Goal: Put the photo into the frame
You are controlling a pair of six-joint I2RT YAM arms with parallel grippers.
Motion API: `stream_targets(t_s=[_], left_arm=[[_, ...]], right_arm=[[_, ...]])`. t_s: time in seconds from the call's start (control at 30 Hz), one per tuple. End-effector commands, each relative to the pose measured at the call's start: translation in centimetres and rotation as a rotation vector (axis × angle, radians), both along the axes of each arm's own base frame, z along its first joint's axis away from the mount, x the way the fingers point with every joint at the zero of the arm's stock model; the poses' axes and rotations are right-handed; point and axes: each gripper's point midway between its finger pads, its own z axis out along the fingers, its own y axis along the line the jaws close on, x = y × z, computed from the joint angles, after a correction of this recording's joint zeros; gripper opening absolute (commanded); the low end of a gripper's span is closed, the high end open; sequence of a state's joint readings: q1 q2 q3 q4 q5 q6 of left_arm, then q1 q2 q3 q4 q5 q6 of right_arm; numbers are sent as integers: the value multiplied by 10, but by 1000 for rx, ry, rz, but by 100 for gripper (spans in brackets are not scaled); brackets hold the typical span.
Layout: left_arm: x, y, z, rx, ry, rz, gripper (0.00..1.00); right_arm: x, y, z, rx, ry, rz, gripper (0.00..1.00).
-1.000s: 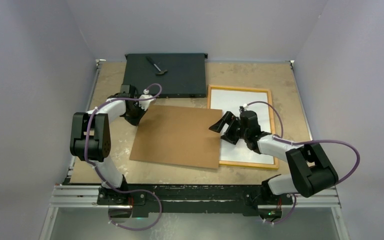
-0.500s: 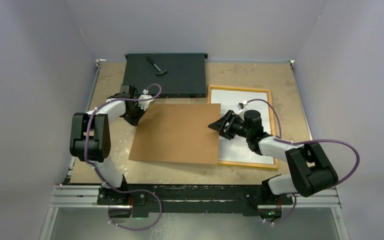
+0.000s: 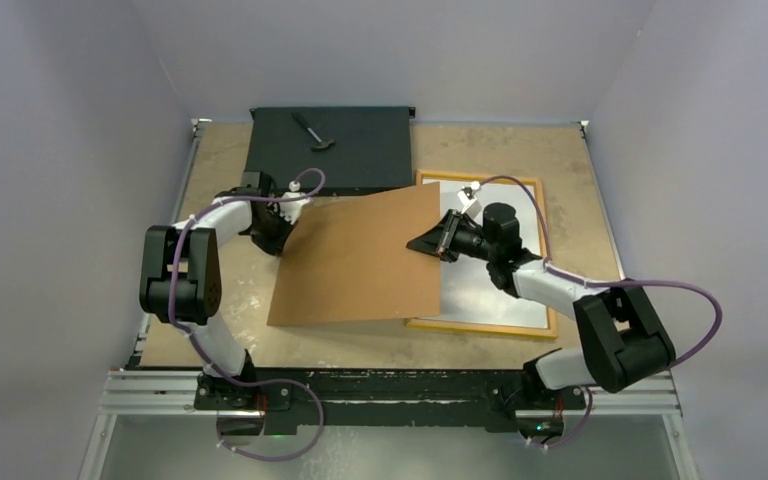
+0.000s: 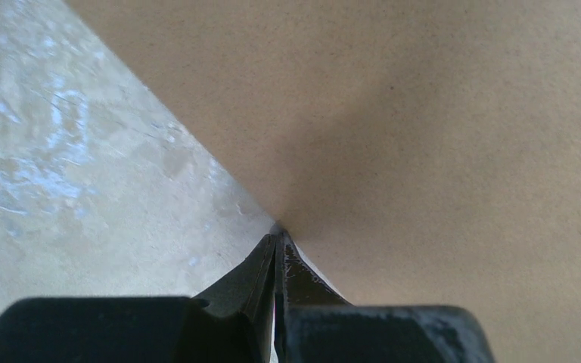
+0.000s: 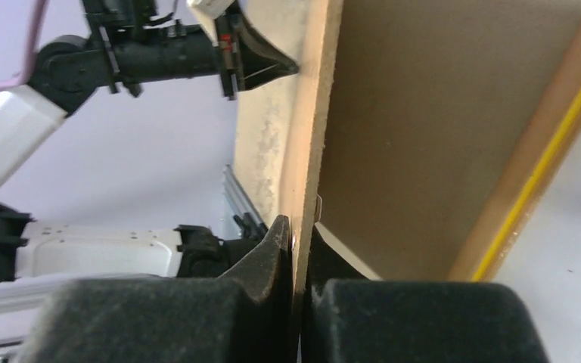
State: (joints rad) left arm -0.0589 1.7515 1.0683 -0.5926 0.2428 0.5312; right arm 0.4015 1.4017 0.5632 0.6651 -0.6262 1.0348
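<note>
The yellow-orange frame (image 3: 490,328) lies flat at the right of the table. A white sheet, the photo (image 3: 495,290) with its back up, lies inside it. A brown backing board (image 3: 355,265) is tilted, its right side lifted over the frame's left border. My right gripper (image 3: 422,243) is shut on the board's right edge (image 5: 310,113), one finger on each face, and the frame's yellow rim (image 5: 545,159) shows below. My left gripper (image 3: 285,240) is shut, its tips (image 4: 278,238) touching the board's left edge (image 4: 424,113) with nothing between them.
A flat black box (image 3: 360,155) sits at the back of the tan table (image 3: 520,150), with a small dark hammer-like tool (image 3: 312,130) on it. Grey walls close in on both sides and behind.
My right gripper has shut on the board's right edge and lifted it, tilting the board up over the frame's left side. The left arm has stayed in place.
</note>
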Motion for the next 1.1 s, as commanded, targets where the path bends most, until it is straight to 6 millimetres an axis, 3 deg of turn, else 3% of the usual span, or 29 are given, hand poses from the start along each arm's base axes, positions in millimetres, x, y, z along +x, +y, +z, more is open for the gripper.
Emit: stream_targets(t_s=[0.0,0.07,0.17,0.23,0.37,0.43,0.6,0.8,0.87,0.93,1.07], left_arm=[[-31,-27,20,-146,138,-10,0],[-22,-30,49,-193,116,-5,15],[-5,-34,111,-286,50,17,40],[14,-37,166,-329,-46,44,44],[33,-30,252,-391,-190,160,53],[41,-27,285,-411,-249,232,68],[44,-22,366,-505,-408,353,84],[26,-54,421,-694,-490,203,90],[23,-61,423,-742,-463,179,91],[25,-70,413,-803,-407,168,92],[35,-83,405,-945,-350,181,94]], right_arm=[[7,6,55,-50,-197,37,0],[14,1,85,-92,-305,12,0],[18,-3,141,-141,-506,-7,0],[16,-4,183,-169,-644,-33,0],[1,6,253,-251,-895,-90,0],[-1,5,276,-300,-970,-150,0],[-7,-2,320,-378,-1119,-306,0],[20,-23,329,-531,-1142,-531,0],[31,-38,327,-595,-1124,-626,0],[34,-49,328,-630,-1140,-702,0],[39,-52,323,-747,-1195,-774,0]])
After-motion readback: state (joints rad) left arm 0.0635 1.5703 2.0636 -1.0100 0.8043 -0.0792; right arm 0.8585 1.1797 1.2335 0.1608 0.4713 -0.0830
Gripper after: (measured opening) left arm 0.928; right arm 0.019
